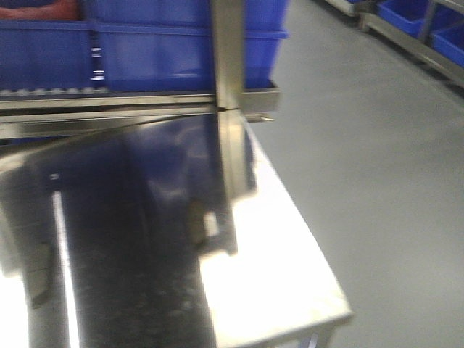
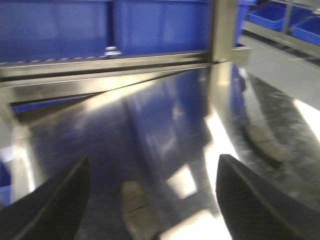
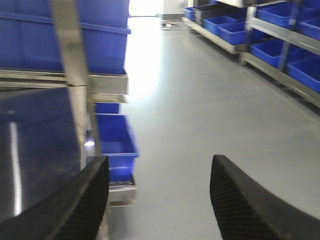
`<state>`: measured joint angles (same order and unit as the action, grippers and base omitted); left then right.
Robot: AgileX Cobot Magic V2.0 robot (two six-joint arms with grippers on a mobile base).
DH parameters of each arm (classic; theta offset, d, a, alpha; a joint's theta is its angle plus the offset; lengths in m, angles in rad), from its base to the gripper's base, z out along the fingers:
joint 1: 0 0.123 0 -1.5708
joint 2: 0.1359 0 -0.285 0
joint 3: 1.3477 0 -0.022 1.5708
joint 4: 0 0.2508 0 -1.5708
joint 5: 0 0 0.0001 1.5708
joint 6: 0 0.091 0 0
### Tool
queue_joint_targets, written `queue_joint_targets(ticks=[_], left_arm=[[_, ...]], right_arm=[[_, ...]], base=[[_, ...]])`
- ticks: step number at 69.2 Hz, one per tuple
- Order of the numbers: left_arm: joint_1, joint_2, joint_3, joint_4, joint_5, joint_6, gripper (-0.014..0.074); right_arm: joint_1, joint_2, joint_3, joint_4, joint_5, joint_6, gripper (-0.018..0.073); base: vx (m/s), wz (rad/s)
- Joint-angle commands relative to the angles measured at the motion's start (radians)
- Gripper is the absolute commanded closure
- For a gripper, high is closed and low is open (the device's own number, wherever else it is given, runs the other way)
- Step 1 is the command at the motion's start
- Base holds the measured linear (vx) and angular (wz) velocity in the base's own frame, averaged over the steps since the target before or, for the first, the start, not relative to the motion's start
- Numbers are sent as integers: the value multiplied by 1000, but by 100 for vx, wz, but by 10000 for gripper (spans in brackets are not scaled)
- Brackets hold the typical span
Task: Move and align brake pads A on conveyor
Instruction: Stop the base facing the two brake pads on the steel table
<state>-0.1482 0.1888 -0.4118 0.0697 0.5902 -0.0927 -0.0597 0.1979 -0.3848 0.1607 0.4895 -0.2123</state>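
Looking first at the left claw [image 2: 153, 160], its two dark fingers are seen spread wide apart, and nothing is held between them. Just below the gap, a near pad [image 2: 136, 202] is lying flat on the shiny steel desk [image 2: 165, 125], slightly to the left of the middle line of the claw. A far pad [image 2: 262, 142] lies further to the right, outside the right finger, on a darker, speckled surface. It cannot be told from this blurred picture whether that surface is the conveyor or only a reflection on the steel. The other brake pads A cannot be made out.

The right claw [image 3: 160, 159] is open too and empty. It is held beyond the edge of the desk, over the grey floor [image 3: 200, 100], with blue bins [image 3: 112, 140] below a steel post [image 3: 70, 45].

Both claws are judged to be standing still, before any grasp. For the next move, the left claw would have to be shifted a little toward the pad, lowered, and closed across its narrow sides. Care is needed, because a thin pad on smooth steel may slide away instead of being lifted.

Both pads are shown by the left wrist view and, blurred, by the front view. In the front view the desk [image 1: 290, 275], the rack and the bins [image 1: 145, 51] are seen, but the pads only as dark blurred shapes, and no claw. The right wrist view shows no pad, yet only there can the free state of the right claw be checked.
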Motion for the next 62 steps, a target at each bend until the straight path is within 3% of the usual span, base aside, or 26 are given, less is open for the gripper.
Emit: queue_joint_targets(ticks=[1, 28, 62], left_arm=[[-6, 14, -22, -1, -72, -4, 83], [-6, 14, -22, -1, -72, -4, 83], [-6, 14, -22, -1, -72, -4, 83]], right_arm=[[-5, 9, -26, 4, -75, -9, 125], [-5, 9, -26, 4, -76, -9, 125], [-5, 9, -26, 4, -76, -9, 125]], base=[[15, 79], [10, 63], [-1, 2]])
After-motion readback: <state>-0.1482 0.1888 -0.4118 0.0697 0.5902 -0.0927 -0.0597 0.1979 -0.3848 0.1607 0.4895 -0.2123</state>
